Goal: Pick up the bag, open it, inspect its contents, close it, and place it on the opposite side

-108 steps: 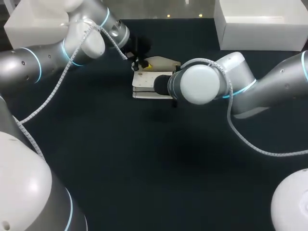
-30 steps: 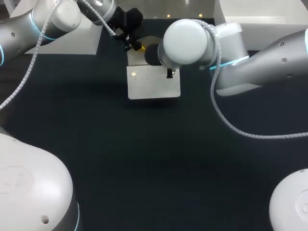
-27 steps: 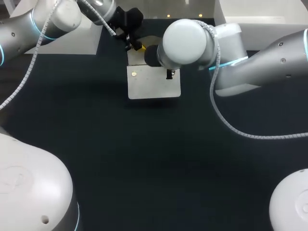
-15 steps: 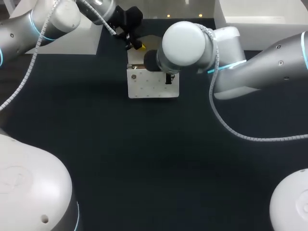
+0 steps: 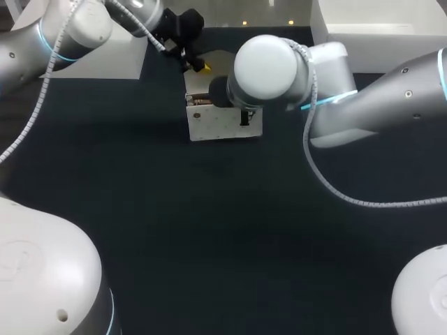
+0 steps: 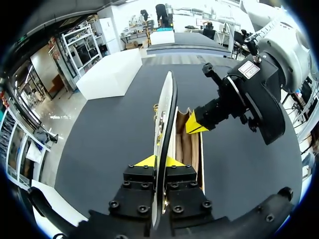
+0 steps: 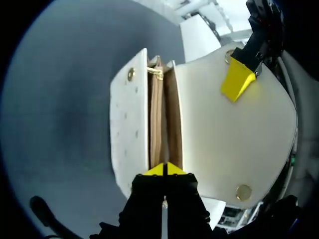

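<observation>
The white bag (image 5: pixel 223 124) hangs between my two arms at the table's back middle, its flap lifted off. My left gripper (image 6: pixel 159 160) is shut on the flap (image 6: pixel 167 109), seen edge-on between its yellow tips. In the head view the left gripper (image 5: pixel 198 65) sits just behind the bag. My right gripper (image 7: pixel 163 170) is shut on the bag's rim at one end of the mouth. The tan inside (image 7: pixel 162 124) lies open between the studded front panel (image 7: pixel 127 134) and the flap (image 7: pixel 224 134). The flap carries a gold snap (image 7: pixel 243 191).
A white box (image 5: pixel 105 59) stands at the back left and another white box (image 5: pixel 377 35) at the back right. The dark table top (image 5: pixel 209 244) stretches in front of the bag.
The flap has swung up and back off the bag's front, baring the studded front panel and the tan inside. Both grippers have kept their hold.
</observation>
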Controlling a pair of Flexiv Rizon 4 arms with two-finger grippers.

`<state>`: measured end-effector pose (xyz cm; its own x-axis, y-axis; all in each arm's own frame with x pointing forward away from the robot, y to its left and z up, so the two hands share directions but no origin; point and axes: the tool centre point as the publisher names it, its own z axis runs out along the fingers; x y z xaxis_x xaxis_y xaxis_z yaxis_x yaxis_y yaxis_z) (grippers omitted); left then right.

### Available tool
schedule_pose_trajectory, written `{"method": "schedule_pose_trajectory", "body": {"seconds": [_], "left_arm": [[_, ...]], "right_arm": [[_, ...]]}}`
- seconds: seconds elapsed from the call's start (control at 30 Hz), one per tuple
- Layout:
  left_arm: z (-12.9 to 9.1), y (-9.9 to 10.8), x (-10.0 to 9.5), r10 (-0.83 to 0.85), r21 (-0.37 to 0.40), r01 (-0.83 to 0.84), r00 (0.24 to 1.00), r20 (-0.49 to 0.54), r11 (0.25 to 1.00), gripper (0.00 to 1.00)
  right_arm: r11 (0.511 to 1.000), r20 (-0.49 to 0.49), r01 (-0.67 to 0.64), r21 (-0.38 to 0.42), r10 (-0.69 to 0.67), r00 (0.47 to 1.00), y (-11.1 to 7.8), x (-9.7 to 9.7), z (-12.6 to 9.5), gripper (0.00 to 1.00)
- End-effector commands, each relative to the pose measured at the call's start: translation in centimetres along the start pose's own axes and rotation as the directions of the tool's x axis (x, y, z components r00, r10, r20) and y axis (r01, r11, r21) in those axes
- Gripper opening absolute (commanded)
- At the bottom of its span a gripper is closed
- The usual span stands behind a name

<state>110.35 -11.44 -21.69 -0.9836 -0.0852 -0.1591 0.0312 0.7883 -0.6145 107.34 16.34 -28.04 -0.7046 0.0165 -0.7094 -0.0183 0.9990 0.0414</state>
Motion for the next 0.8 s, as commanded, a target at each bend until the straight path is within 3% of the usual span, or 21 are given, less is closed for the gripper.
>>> {"method": "schedule_pose_trajectory", "body": {"seconds": [0.03,0.17,0.5,0.8], "left_arm": [[-0.5,0.0,0.4,0.008,0.008,-0.008,1.0,0.0,1.0,0.0],[-0.5,-0.1,0.5,0.012,0.011,-0.012,1.0,-0.002,1.0,0.0],[-0.2,0.3,0.3,-0.022,0.029,0.023,0.999,-0.027,0.999,0.0],[-0.5,0.2,0.5,-0.034,0.044,0.037,0.996,-0.081,0.998,0.0]], "right_arm": [[1.0,0.012,0.0,0.009,0.0,1.0,0.2,-0.4,0.3,0.0],[1.0,0.011,0.002,0.014,-0.002,1.0,0.2,-0.7,0.7,0.0],[1.0,-0.058,0.008,0.009,-0.007,0.998,0.4,1.3,1.7,0.0],[1.0,-0.092,0.002,0.006,-0.002,0.996,0.3,1.8,2.4,0.0]]}}
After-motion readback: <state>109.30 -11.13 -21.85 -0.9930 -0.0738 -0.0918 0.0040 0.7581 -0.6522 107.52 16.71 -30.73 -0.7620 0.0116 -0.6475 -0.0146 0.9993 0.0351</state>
